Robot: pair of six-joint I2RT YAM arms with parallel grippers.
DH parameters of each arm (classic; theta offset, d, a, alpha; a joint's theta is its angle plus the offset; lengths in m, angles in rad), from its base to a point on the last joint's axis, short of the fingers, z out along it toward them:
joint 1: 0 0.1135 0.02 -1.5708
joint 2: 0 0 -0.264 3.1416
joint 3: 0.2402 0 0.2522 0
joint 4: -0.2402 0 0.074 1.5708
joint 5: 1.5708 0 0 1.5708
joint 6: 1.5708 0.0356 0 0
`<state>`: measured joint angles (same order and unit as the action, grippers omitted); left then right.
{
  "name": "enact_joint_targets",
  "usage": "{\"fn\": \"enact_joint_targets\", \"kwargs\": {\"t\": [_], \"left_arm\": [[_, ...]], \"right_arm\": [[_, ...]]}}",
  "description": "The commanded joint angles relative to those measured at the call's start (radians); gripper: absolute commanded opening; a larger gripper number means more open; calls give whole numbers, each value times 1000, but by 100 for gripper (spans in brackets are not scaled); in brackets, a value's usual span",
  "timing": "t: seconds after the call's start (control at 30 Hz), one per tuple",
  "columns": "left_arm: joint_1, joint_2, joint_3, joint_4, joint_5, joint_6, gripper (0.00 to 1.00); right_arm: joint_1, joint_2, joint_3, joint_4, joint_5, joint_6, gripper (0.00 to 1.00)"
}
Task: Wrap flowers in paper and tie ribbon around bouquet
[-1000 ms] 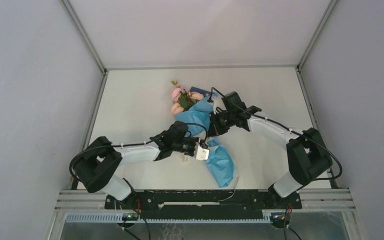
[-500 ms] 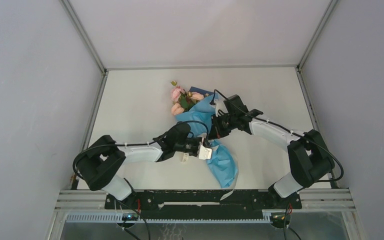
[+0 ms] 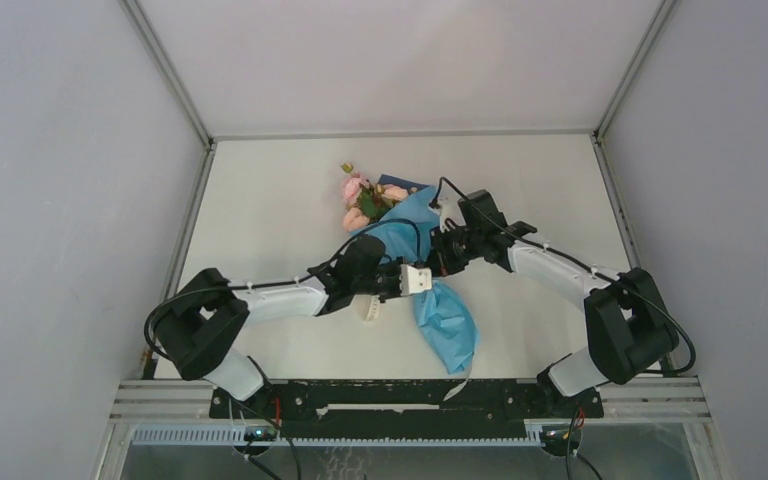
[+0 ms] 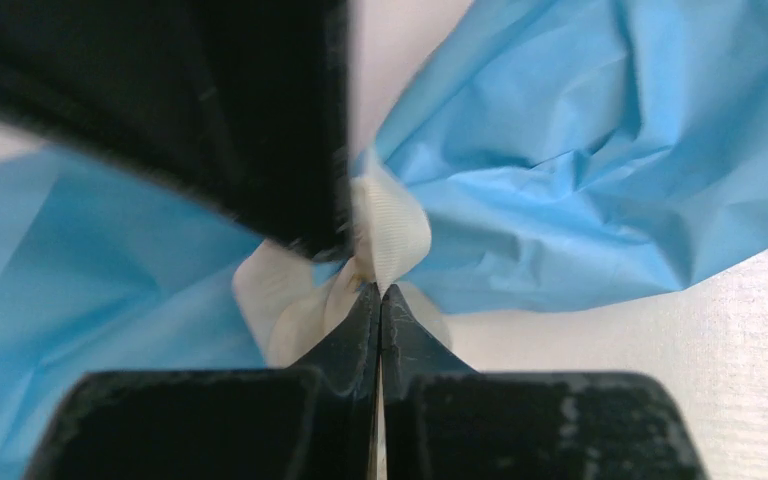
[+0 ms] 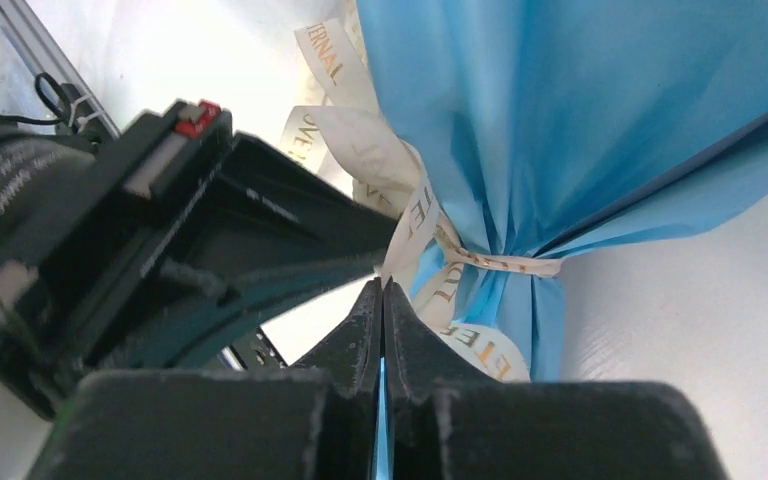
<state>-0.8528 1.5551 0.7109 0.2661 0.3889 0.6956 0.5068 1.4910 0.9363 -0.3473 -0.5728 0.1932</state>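
Left wrist view: your left gripper [image 4: 380,290], open a moment ago, now pinches the ribbon [image 4: 390,225] at the bouquet [image 4: 580,150] waist. Beside it the right gripper [image 5: 382,285] is closed; tightening looks next.

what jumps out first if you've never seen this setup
The bright blue paper, wrapped into a cone in the middle of the white table, with pink flowers spilling from its far end. Next, the cream ribbon cinching the cone's waist, where the left gripper and right gripper meet, both shut on it.
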Motion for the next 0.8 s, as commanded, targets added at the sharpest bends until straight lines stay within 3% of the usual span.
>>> {"fn": "enact_joint_targets", "kwargs": {"t": [0.0,0.07,0.13,0.2,0.3,0.5,0.67,0.77], "left_arm": [[45,-69,105,-184,-87,-232,0],[50,-72,108,-209,-81,-277,0],[49,-64,104,-187,-61,-297,0],[48,-56,94,-136,-58,-311,0],[48,-45,91,-118,-47,-303,0],[49,-25,91,-89,-14,-343,0],[50,-15,93,-50,-18,-362,0],[53,-10,93,-48,-19,-360,0]], "right_arm": [[-14,-56,1,45,-84,25,14],[-20,-45,2,65,-122,26,37],[-38,-30,11,70,-137,21,51],[-72,-16,30,58,-142,17,59],[-127,1,58,56,-148,18,63],[-166,63,87,63,-94,15,60],[-166,175,118,13,-56,-33,33],[-160,211,120,1,-92,-51,22]]}}
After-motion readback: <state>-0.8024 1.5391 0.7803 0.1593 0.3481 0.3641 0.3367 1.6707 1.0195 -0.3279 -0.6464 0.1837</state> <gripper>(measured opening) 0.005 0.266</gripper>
